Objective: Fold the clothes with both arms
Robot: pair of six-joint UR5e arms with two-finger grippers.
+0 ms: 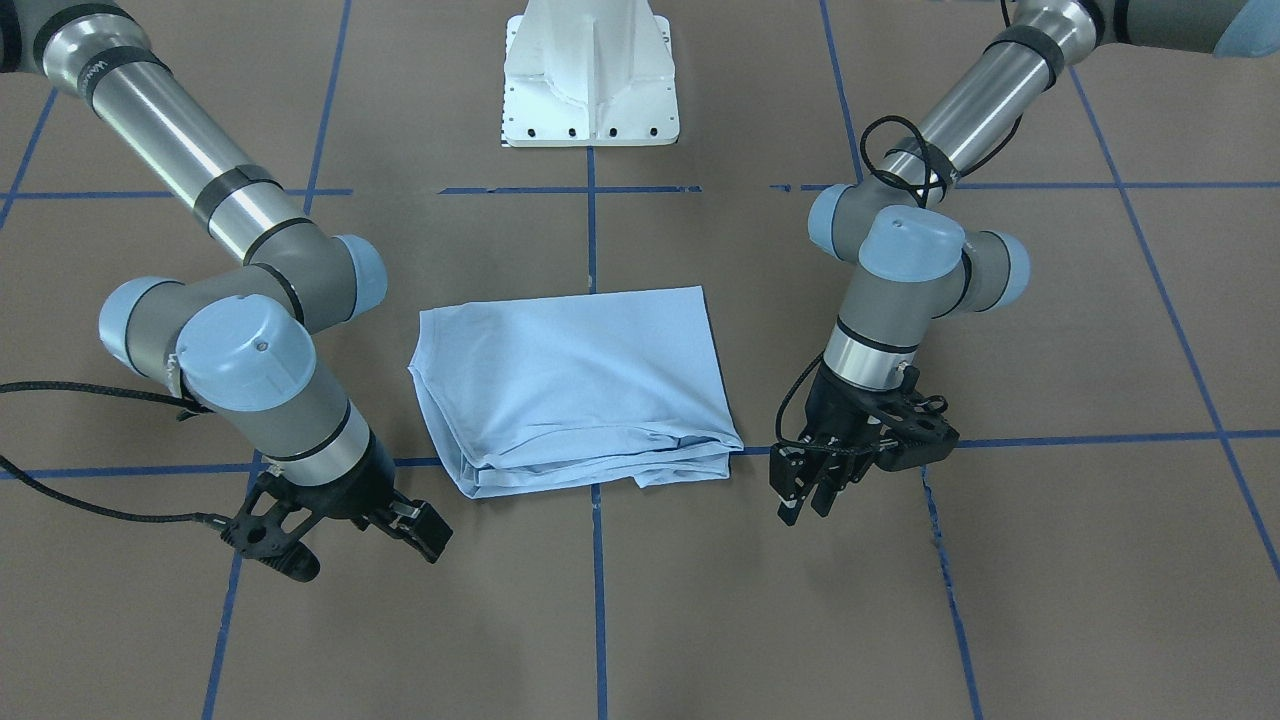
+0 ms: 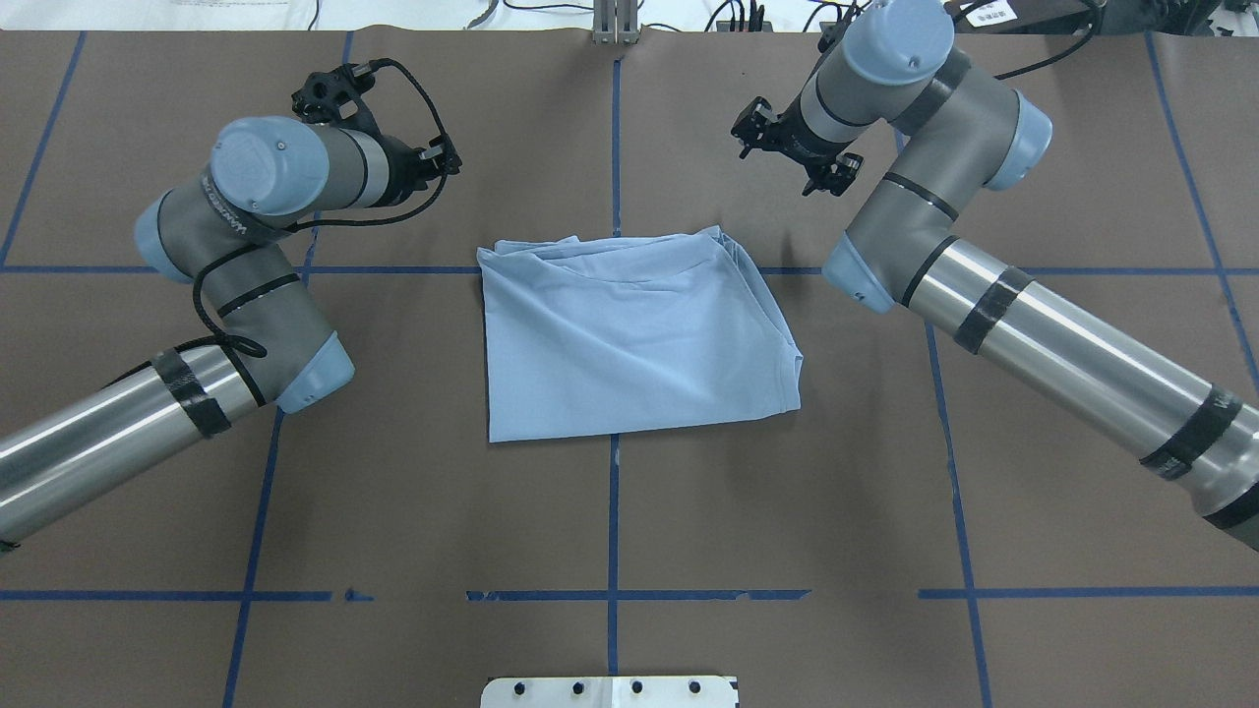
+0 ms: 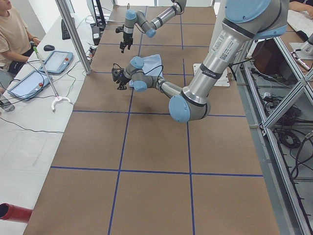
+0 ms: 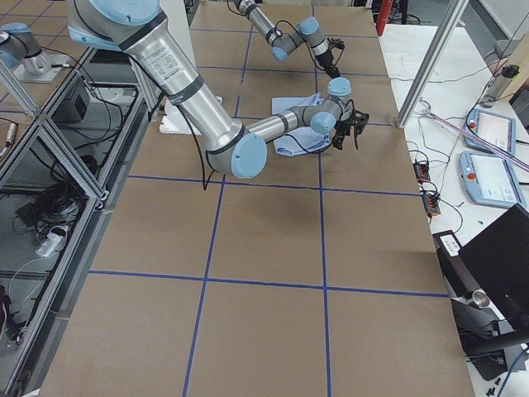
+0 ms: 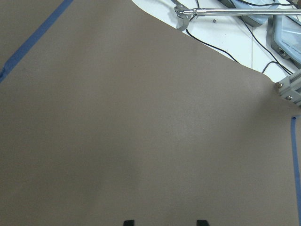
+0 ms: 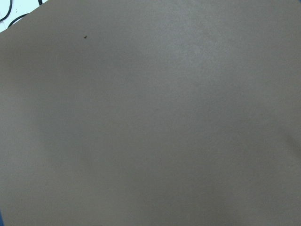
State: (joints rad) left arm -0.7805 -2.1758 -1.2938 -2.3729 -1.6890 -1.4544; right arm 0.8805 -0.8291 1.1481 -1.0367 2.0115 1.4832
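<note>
The clothes are one light blue T-shirt (image 1: 575, 385) (image 2: 629, 344), lying folded into a rough rectangle on the brown table between the arms. Its stacked layer edges face the operators' side. My left gripper (image 1: 808, 500) (image 2: 438, 157) hangs beside the shirt's far corner, apart from the cloth. In the left wrist view its fingertips (image 5: 129, 222) stand apart over bare table, so it is open and empty. My right gripper (image 1: 360, 550) (image 2: 787, 152) is off the other far corner, fingers spread wide, open and holding nothing. The right wrist view shows mostly brown table.
The white pedestal base (image 1: 590, 80) (image 2: 610, 691) stands on the robot's side of the shirt. Blue tape lines (image 2: 613, 147) grid the table. Beyond its far edge are cables and tablets (image 5: 287, 37); a person (image 3: 12, 34) sits there.
</note>
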